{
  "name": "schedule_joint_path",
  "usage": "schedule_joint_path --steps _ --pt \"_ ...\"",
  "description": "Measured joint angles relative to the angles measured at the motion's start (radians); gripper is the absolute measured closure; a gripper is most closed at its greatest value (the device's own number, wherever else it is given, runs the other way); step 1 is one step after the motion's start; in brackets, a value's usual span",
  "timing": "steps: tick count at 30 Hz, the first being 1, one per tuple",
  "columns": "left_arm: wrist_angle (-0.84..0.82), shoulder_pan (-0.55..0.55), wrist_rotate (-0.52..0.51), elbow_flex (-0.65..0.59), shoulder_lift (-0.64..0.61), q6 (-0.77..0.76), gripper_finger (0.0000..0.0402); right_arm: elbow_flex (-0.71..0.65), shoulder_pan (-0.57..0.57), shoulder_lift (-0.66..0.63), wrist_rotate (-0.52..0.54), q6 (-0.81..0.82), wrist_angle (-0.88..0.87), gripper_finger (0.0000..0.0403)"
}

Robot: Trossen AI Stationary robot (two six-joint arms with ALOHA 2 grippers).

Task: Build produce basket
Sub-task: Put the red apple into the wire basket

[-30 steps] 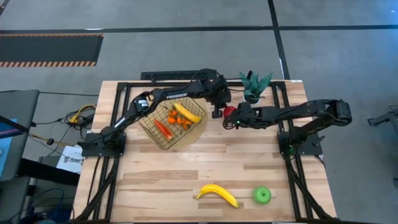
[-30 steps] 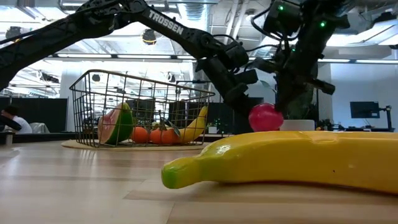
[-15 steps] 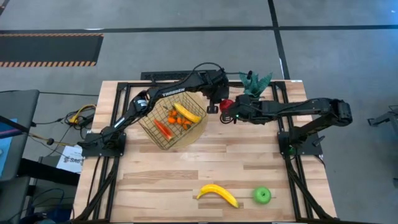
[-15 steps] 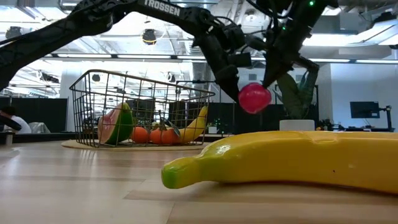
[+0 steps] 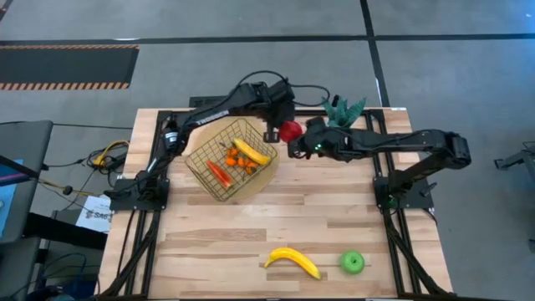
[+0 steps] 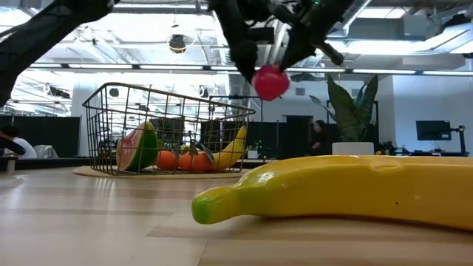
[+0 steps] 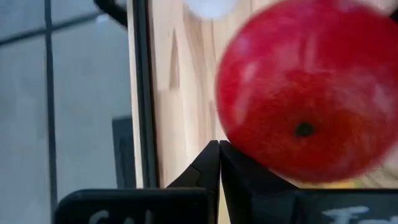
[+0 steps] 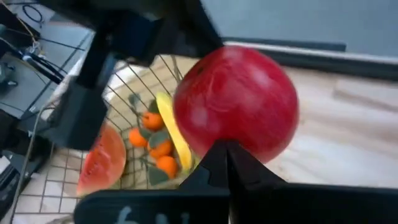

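Observation:
The red apple hangs in the air just right of the wire basket, which stands on a round tan mat and holds a banana, small orange pieces and a watermelon slice. My right gripper is shut at the apple's right side. My left gripper is shut close to the apple's left side. A second banana and the green apple lie near the table's near edge. My right gripper is shut against the red apple, and its fingertips meet right at the fruit's skin. It slants down from the table's right. The apple is lifted clear. My left gripper has its shut fingertips beside the apple's underside, near its dark dimple. I cannot tell whether they touch it.
A potted plant stands at the far edge, just behind my right arm. The basket's rim rises well above the table. Bare wood lies between the basket and the near banana.
Both grippers have risen and moved toward the table's left and far side, staying close on either side of the red apple. The apple has gone up with them, from about mid-basket height to above the basket's rim, and now hangs nearer the basket.

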Motion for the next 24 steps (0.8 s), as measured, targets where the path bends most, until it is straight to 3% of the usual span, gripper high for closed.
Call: schedule_joint_path --steps 9,13,17,24 --pt "-0.296 -0.023 -0.080 -0.013 -0.039 -0.028 0.0401 0.166 0.008 0.161 -0.020 -0.086 0.014 0.0403" --pt "-0.334 -0.045 -0.096 -0.069 -0.082 -0.073 0.0401 0.225 0.009 0.208 -0.021 -0.114 0.029 0.0403" --pt "-0.304 -0.061 -0.127 -0.211 -0.183 -0.113 0.0401 0.255 0.031 0.243 -0.060 -0.118 0.044 0.0403" --pt "-0.170 -0.102 -0.187 -0.563 -0.419 -0.216 0.0401 0.289 0.052 0.330 -0.156 -0.129 0.185 0.0403"
